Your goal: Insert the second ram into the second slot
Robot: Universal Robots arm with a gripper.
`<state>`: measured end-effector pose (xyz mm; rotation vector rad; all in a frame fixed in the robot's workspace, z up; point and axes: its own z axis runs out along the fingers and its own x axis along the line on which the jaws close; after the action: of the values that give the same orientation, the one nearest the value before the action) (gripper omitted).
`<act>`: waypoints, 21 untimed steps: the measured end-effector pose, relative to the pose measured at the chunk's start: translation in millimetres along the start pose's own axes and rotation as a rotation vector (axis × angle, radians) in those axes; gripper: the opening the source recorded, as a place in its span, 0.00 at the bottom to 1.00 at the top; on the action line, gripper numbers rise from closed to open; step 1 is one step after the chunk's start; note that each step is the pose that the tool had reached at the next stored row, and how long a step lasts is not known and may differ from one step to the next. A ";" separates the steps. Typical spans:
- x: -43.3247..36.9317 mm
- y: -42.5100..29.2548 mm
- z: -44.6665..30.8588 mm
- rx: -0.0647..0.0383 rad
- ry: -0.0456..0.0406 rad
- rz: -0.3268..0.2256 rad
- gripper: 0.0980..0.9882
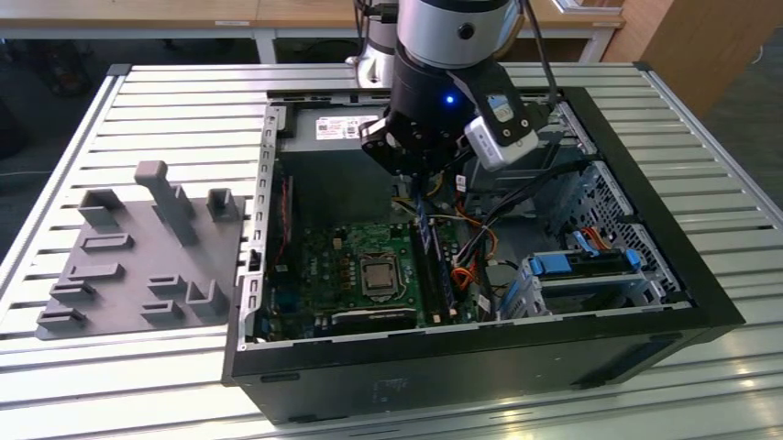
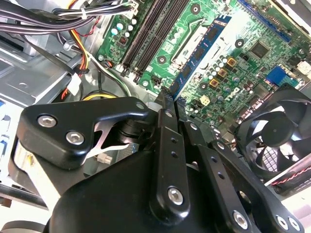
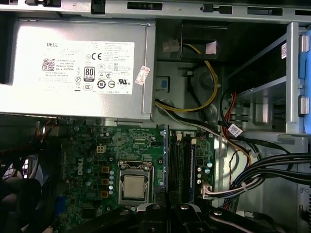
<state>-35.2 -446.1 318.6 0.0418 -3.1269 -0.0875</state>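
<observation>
1. A black two-fingered gripper [image 2: 170,97] on a silver and black robot arm [image 1: 446,37] is reaching down into an open black metal computer case [image 1: 490,357]. The case is lying on a silver slatted aluminium table [image 1: 159,101].
2. The gripper is clenching one end of the second ram [image 2: 206,41], a thin, long blue circuit-board stick with small dark chips.
3. The stick is hanging over the green motherboard [image 3: 92,160], running lengthwise with the long black memory slots [image 3: 179,165]. It is sitting at the edge of their row nearest the square silver processor socket [image 3: 132,187]. Whether it is touching a slot I cannot tell.
4. In the exterior view, a tangle of black, yellow and orange cables [image 1: 490,238] is crowding the gripper at 4 o'clock. A grey metal power supply box [image 1: 312,137] is standing near it at 10 o'clock.
5. A grey plastic holder tray [image 1: 135,266] is resting on the table at 9 o'clock of the case, well apart from the arm.
</observation>
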 end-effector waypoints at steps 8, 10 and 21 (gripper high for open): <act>-0.1 -0.3 6.0 0.000 -0.0001 0.000 0.04; -0.1 -0.4 6.6 0.000 -0.0001 0.000 0.04; -0.5 -1.1 18.4 0.000 0.0000 0.000 0.04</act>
<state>-34.9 -446.2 300.1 0.0418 -3.1269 -0.0870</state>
